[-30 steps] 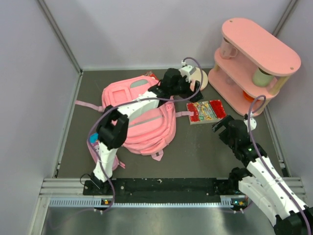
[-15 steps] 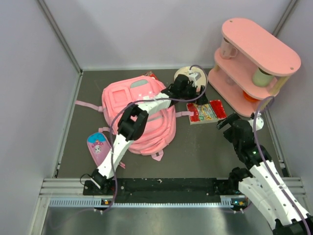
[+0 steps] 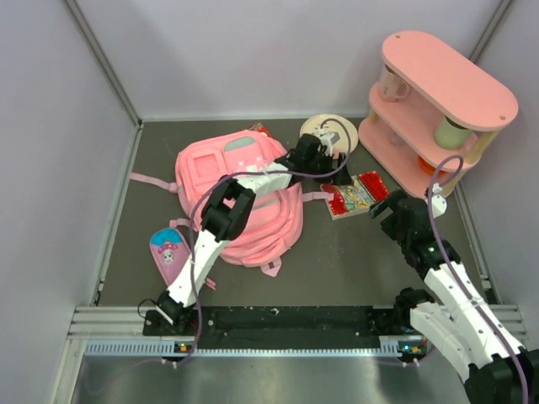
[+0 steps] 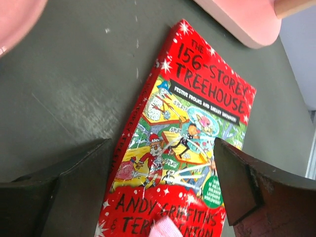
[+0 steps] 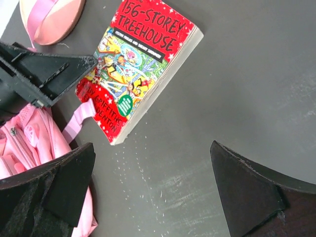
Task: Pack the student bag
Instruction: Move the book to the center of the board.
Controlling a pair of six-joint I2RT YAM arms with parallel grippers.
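Observation:
The student bag (image 3: pixel 240 198), a large pink backpack, lies flat at the left-centre of the table. My left arm reaches over it to a red picture book (image 3: pixel 358 192) lying to its right. My left gripper (image 3: pixel 330 168) is open, and its fingers (image 4: pixel 74 187) straddle the near end of the book (image 4: pixel 182 133), over the authors' names. A pink strap end (image 4: pixel 165 228) lies on that cover. My right gripper (image 3: pixel 389 210) stands open over bare table just near of the book (image 5: pixel 143 59), with nothing between its fingers (image 5: pixel 247 192).
A pink two-tier shelf (image 3: pixel 438 109) holding cups stands at the back right, close to the book. A round disc (image 3: pixel 324 128) lies behind the left gripper. A small pink pouch (image 3: pixel 168 252) sits near the left arm's base. Walls enclose the table on three sides.
My left arm has lowered to the book, uncovering the pouch. Its jaws have narrowed slightly. The book has turned a little. The right gripper shifted slightly.

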